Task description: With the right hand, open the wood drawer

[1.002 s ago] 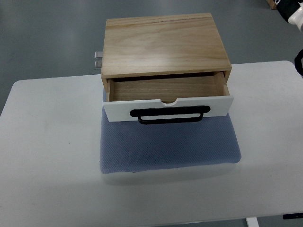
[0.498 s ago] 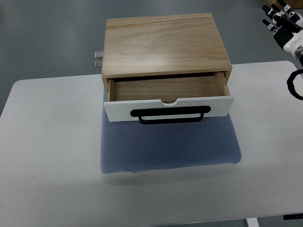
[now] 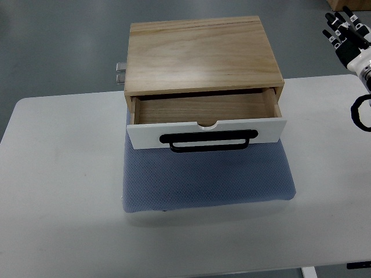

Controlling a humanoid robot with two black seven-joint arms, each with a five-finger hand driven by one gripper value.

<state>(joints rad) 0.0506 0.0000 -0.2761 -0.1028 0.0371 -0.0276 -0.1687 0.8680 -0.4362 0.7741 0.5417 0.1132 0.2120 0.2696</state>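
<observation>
A light wooden box (image 3: 200, 53) stands at the back of the white table (image 3: 58, 191). Its drawer (image 3: 206, 119) is pulled partly out, showing an empty wooden inside. The drawer front is white with a black bar handle (image 3: 208, 141). My right hand (image 3: 346, 33) hangs at the upper right edge, well away from the drawer, with its dark fingers (image 3: 335, 26) spread and nothing in them. The left hand is out of the picture.
The box rests on a blue-grey mat (image 3: 206, 179) that reaches toward the table's front. A small metal fitting (image 3: 120, 73) sticks out at the box's back left. Grey floor lies beyond the table.
The right hand has come into fuller view at the upper right and shifted slightly right since half a second ago. The drawer has not moved.
</observation>
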